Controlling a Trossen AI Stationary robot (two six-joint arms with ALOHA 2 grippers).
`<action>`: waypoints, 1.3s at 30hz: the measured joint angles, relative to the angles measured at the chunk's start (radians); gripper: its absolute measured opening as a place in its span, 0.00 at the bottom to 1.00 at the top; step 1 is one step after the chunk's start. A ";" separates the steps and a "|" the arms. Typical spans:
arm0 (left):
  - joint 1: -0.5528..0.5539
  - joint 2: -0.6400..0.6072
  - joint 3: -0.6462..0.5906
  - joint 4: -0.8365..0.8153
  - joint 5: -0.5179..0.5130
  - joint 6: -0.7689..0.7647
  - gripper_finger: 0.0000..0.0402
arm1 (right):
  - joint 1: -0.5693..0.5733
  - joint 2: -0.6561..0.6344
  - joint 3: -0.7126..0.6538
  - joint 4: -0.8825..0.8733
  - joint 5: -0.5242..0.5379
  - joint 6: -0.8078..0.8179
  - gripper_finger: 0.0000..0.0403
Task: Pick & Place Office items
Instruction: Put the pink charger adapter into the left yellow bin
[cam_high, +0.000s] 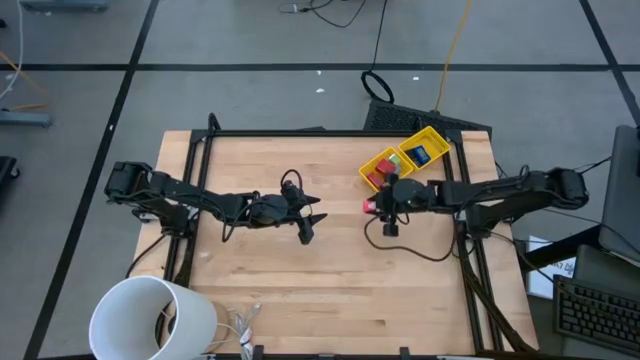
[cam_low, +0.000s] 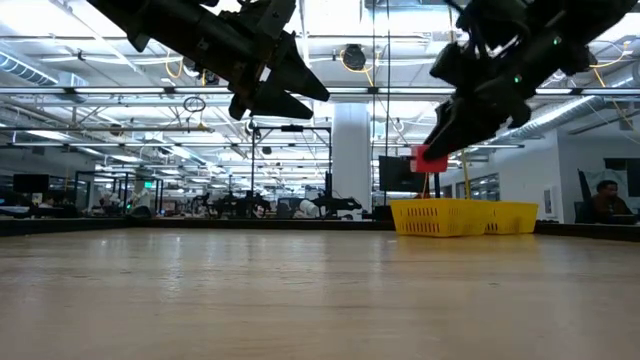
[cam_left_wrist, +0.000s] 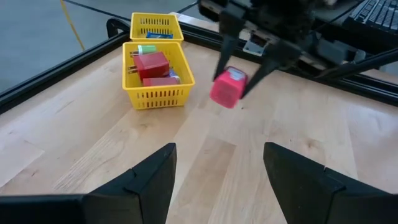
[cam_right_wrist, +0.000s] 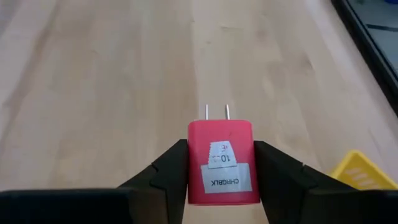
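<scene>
The wooden table (cam_high: 330, 250) stands on a grey floor (cam_high: 250, 35) with dark lines across it; cables (cam_high: 340, 12) lie on the floor; a big white cylinder (cam_high: 150, 318) sits by the table's corner; a keyboard (cam_high: 597, 312) lies to one side; far back, the big room has a white pillar (cam_low: 352, 160), ceiling lights (cam_low: 330, 20) and many desks; a person (cam_low: 604, 200) sits at the edge.

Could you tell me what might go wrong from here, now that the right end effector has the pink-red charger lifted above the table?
1. The right end effector pinches the pink-red charger only by its smooth sides, so it might slip and drop onto the table.
2. The yellow bin already holds red blocks, so a release there could land on them and tip out.
3. The left end effector hangs open nearby, so crossing paths could collide.
</scene>
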 joint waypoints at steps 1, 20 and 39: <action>0.000 0.000 0.000 0.000 0.000 0.000 0.60 | -0.015 0.000 -0.015 0.022 -0.002 0.000 0.36; 0.000 0.000 0.000 -0.001 0.000 -0.001 0.60 | -0.356 0.001 -0.177 0.226 0.185 0.151 0.36; 0.000 0.000 0.000 -0.001 0.000 -0.001 0.60 | -0.498 -0.001 -0.207 0.190 0.195 0.211 0.37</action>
